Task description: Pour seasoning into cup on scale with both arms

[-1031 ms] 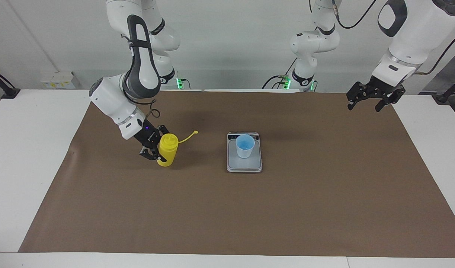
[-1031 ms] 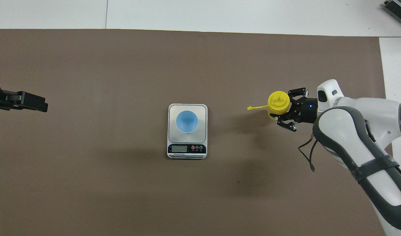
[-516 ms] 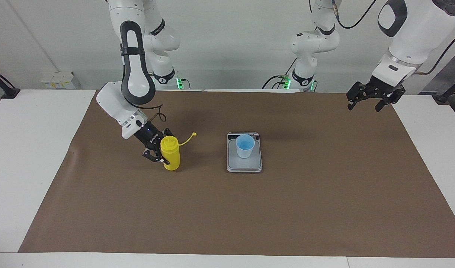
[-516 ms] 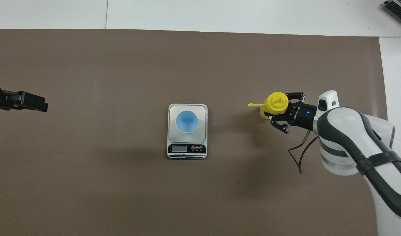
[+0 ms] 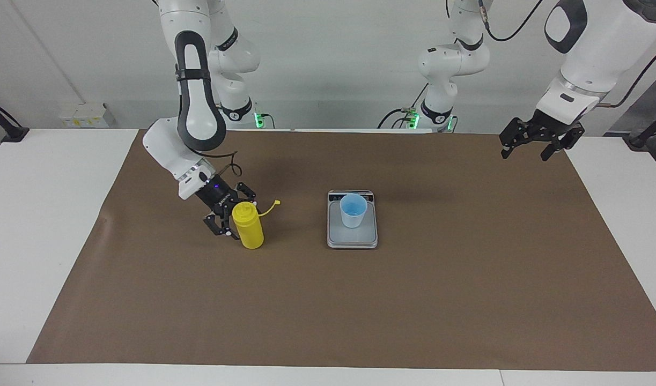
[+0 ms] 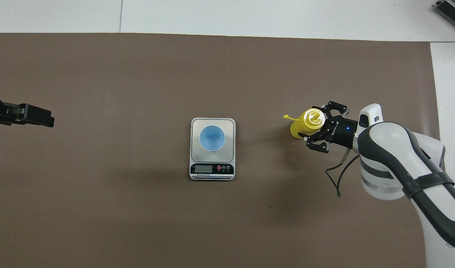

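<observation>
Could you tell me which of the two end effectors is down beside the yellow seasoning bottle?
The right end effector, open, at the seasoning bottle standing on the mat. The left end effector waits raised over the mat's edge.

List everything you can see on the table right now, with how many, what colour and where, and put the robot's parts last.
seasoning bottle: one, yellow, upright on the mat toward the right arm's end, cap strap hanging off its top.
cup: one, light blue, upright on the scale.
scale: one, silver-grey, mid-mat, display end toward the robots.
mat: one, brown, covering most of the table.
table: one, white.
right gripper: one, black, fingers open beside the bottle.
left gripper: one, black, open, waiting over the mat's edge at the left arm's end.
</observation>
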Robot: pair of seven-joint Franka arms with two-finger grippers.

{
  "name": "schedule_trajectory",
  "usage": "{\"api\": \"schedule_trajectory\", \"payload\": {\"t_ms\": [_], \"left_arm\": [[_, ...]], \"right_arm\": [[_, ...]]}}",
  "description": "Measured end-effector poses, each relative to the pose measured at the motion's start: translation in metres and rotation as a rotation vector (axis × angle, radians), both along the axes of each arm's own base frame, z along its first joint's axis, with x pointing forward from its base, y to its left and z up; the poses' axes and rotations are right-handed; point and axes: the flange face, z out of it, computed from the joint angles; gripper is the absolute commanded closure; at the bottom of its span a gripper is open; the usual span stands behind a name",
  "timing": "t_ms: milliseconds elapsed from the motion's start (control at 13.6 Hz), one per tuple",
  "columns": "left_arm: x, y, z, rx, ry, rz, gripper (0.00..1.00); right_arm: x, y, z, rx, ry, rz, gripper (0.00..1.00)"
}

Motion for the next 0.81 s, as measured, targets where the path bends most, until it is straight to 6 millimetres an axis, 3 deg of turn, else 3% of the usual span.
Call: {"api": "schedule_trajectory", "payload": {"t_ms": [442, 810], "left_arm": [[0.000, 0.000, 0.000, 0.000, 0.000, 0.000, 0.00], [0.000, 0.000, 0.000, 0.000, 0.000, 0.000, 0.00]], "right_arm": [[0.000, -0.027, 0.008, 0.037, -0.007, 0.001, 0.00], [-0.005, -0.085, 0.023, 0.005, 0.009, 0.077, 0.00]]}}
